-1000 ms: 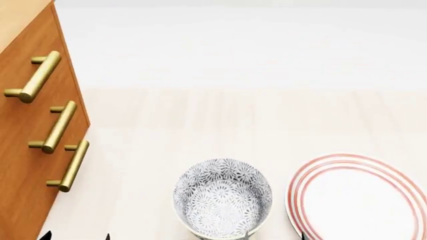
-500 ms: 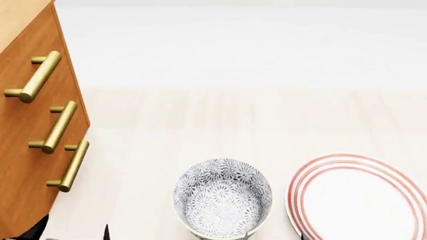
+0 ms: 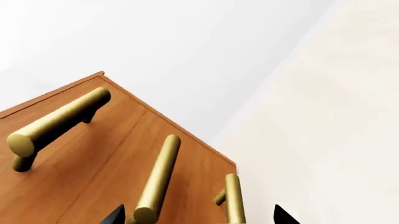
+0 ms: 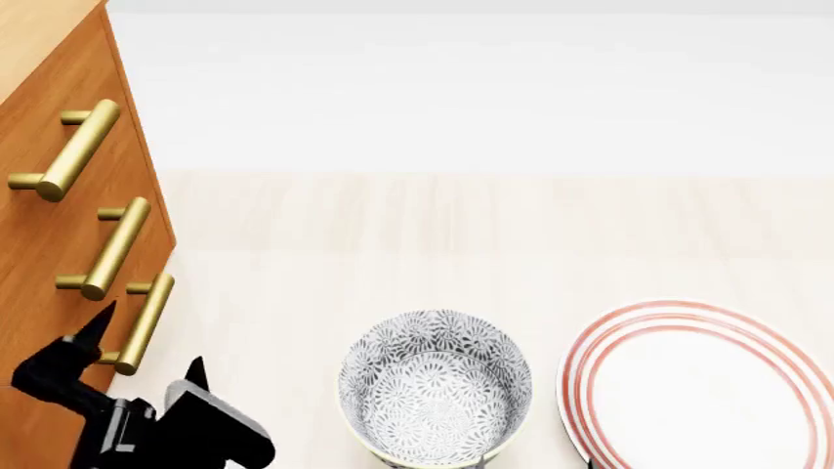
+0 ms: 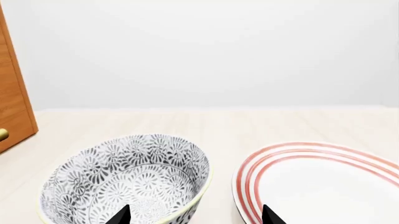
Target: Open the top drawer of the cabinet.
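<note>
The cabinet stands at the left of the head view, with three brass bar handles stacked on its front. The top drawer is shut; its handle is the uppermost one. My left gripper is open and empty, its black fingertips on either side of the lowest handle, well below the top handle. In the left wrist view the top handle is far from my left gripper; the middle handle and the lowest handle lie between the tips. My right gripper is open and empty.
A patterned bowl sits on the pale table near the front, with a red-ringed plate to its right. In the right wrist view the bowl and the plate lie just ahead of the right fingertips.
My left gripper has risen into the head view at the lower left and now stands open at the lowest handle. The drawers, bowl and plate have not moved.
</note>
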Available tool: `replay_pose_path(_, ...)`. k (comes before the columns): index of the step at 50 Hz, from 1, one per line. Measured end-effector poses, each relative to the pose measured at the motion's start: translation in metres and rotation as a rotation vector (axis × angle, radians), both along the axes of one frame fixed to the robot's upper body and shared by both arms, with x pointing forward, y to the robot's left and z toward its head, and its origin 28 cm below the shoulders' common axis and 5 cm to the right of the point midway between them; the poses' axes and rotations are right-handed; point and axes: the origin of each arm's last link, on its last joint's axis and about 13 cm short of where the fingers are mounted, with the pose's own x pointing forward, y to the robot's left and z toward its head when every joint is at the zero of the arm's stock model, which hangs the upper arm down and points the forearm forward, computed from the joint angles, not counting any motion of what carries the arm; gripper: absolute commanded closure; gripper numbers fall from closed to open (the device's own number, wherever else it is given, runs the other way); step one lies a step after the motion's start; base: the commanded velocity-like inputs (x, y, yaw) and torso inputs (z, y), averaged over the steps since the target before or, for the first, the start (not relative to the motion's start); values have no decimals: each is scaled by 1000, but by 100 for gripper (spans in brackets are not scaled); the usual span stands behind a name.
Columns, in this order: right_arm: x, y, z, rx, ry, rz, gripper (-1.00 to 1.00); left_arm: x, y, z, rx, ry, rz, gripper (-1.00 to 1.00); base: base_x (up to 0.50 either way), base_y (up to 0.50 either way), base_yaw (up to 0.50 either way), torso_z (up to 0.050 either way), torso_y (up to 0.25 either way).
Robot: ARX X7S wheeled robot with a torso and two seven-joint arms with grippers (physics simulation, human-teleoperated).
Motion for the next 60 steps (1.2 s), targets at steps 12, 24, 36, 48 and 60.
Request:
replay_pose_path(12,0,0,0,4,3,-2,-100,17,8,6,204,8,4,-100,0,0,0,0,0)
replay_pose_path(24,0,0,-1,4,6,-1,-100,21,16,10,375,22,-3,-100,0,0,0,0,0)
replay_pose_path(36,0,0,-2,4,9,0,-100,24,24,25,472,14,10,-100,0,0,0,0,0)
replay_pose_path(48,0,0,-3,3,10,1,-100,27,31,44,528,-3,32,-100,0,0,0,0,0)
replay_pose_path(60,0,0,-3,1,11,2,-100,29,37,61,561,-14,51,-100,0,0,0,0,0)
